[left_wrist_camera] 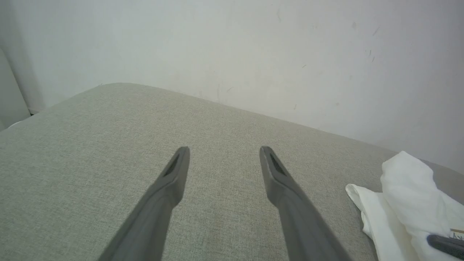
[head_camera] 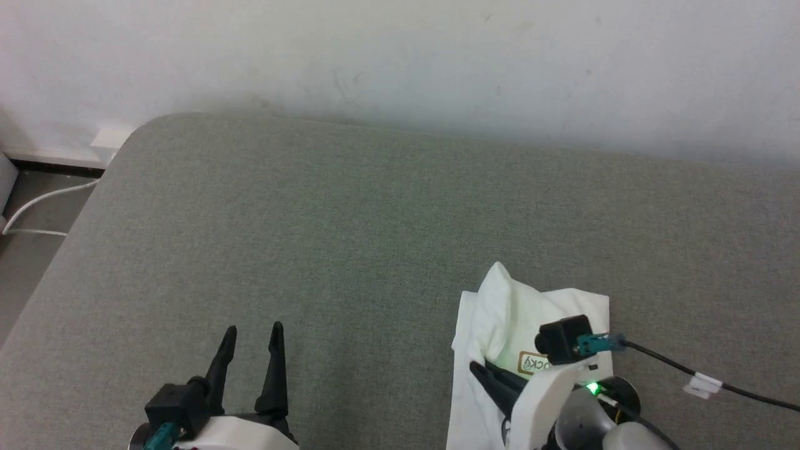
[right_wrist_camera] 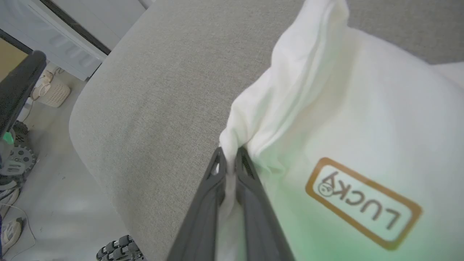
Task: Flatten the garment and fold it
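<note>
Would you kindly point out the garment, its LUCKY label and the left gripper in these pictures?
garment [head_camera: 506, 306], head view, on its raised white fold.
LUCKY label [right_wrist_camera: 363, 203], right wrist view, middle of the brown-framed print.
left gripper [left_wrist_camera: 223, 149], left wrist view, midway between its open fingertips.

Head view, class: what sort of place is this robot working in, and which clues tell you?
Probably an indoor room, perhaps a test space: a grey fabric-covered surface like a mattress stands against a scuffed white wall, and a white cable trails on the floor beside it.
</note>
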{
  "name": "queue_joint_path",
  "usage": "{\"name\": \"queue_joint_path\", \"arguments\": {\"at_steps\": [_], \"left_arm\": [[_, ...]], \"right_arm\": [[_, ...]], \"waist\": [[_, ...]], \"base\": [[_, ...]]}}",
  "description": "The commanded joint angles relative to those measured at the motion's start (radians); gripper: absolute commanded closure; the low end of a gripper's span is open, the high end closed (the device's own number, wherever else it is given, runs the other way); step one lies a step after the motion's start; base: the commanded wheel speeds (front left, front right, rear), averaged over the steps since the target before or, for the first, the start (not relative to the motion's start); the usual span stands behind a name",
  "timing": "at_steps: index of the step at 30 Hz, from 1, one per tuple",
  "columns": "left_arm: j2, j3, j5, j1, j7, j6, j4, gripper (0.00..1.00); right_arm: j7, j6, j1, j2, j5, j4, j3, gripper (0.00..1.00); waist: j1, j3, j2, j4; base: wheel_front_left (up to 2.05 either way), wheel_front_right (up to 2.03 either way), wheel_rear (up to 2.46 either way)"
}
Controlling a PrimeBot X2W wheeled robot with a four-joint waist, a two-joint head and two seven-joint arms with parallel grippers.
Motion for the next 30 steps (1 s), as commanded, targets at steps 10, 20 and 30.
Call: {"name": "queue_joint_path", "arguments": {"at_steps": [10, 20, 30], "left_arm": [[-0.004, 0.003, -0.012, -0.025, -0.005, 0.003, 0.023, 0.0], [-0.004, 0.003, -0.012, -0.01, -0.005, -0.003, 0.005, 0.0], [-0.004, -0.012, -0.011, -0.014, -0.005, 0.009, -0.058, 0.0]], "right_arm": [[-0.09, -0.001, -0.135, 0.004, 0.051, 0.115, 0.237, 0.0], [-0.264, -0.001, -0.274, -0.171, -0.146, -0.028, 0.08, 0.0], [-0.502, -0.001, -0.122, -0.263, -0.327, -0.109, -0.282, 0.0]], "waist": [[0.0, -0.017, 0.0001, -0.018], [0.0, -0.054, 0.0001, -0.074], [0.0, -0.032, 0.0001, -0.106]], "base": [[0.0, 0.0, 0.0], [0.0, 0.0, 0.0], [0.0, 0.0, 0.0]]}}
